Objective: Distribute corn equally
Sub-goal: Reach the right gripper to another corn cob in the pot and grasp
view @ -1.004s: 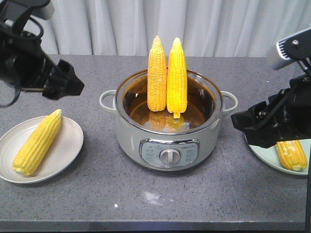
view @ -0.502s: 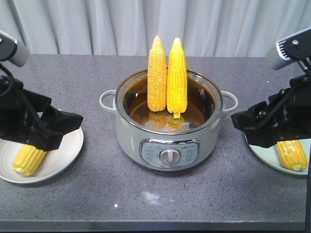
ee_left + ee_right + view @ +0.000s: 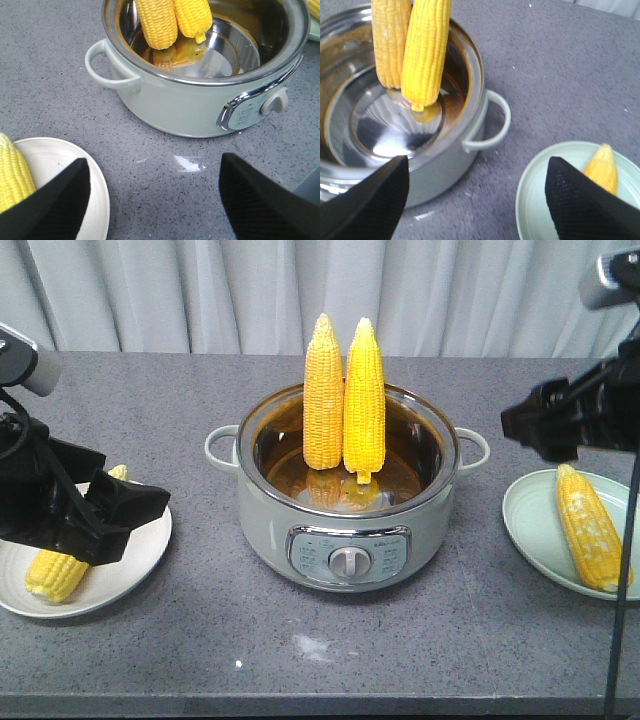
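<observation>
Corn for sharing out, seen from the front across a grey counter — four yellow cobs in all. At the centre sits a pale electric pot. A pair of cobs stands upright in it, touching side by side and leaning on the far rim. At 8 o'clock from the pot, a white plate holds one cob, mostly hidden behind the left gripper. At 4 o'clock, a pale green plate holds another cob, lying in full view.

Earlier the left gripper hung high at 10 o'clock; it has since come down towards the white plate. The right gripper, which crouched over the green plate, has lifted to 2 o'clock and is now well apart from that cob.

In the wrist views the left fingers are spread wide with only counter between them. The right fingers are spread the same way and hold nothing.

With one cob on each plate and two in the pot, the job looks about half done. The right arm seems free to fetch from the pot — one more cob per plate would even things out. Why the left arm hangs still is harder to judge.
</observation>
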Robot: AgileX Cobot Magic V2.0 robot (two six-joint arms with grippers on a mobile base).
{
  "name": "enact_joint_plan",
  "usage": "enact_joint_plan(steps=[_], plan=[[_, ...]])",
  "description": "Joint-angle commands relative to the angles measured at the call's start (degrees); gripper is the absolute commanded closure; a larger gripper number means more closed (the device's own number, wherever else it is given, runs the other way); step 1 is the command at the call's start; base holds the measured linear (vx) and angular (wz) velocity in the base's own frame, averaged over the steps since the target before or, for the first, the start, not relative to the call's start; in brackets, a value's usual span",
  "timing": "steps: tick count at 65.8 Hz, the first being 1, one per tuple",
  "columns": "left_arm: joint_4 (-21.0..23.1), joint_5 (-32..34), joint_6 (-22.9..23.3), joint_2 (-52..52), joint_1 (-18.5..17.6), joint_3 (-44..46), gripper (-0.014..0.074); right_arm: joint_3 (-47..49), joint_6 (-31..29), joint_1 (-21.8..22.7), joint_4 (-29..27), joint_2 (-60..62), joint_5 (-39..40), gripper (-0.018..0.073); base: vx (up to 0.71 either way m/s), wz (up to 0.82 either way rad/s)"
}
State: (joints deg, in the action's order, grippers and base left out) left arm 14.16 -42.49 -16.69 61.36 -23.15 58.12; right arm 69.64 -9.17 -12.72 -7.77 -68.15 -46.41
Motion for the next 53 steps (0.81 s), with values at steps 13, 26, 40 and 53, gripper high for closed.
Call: enact_joint_plan(steps=[13, 26, 40, 53], plan=[[1.26, 3.40, 0.00, -0.83, -0.42, 1.52, 0.0074, 13.31, -20.21, 4.37, -23.45, -11.63, 0.19, -0.0057, 0.00, 0.00], [1.26, 3.40, 0.00, -0.83, -0.42, 1.52, 0.0074, 20.92, -24.26, 4.37, -28.08, -21.03, 0.19, -0.0047, 0.00, 0.00], [1.26, 3.40, 0.00, -0.83, -0.42, 1.52, 0.0074, 29.53, -26.91, 4.32, -32.62, -30.25, -0.02, -0.0032, 0.00, 0.00], [1.26, 3.40, 0.00, -0.83, -0.42, 1.52, 0.0074, 35.34, -28.82, 4.26, -36.40, -36.97, 0.14, -0.0030, 0.00, 0.00]])
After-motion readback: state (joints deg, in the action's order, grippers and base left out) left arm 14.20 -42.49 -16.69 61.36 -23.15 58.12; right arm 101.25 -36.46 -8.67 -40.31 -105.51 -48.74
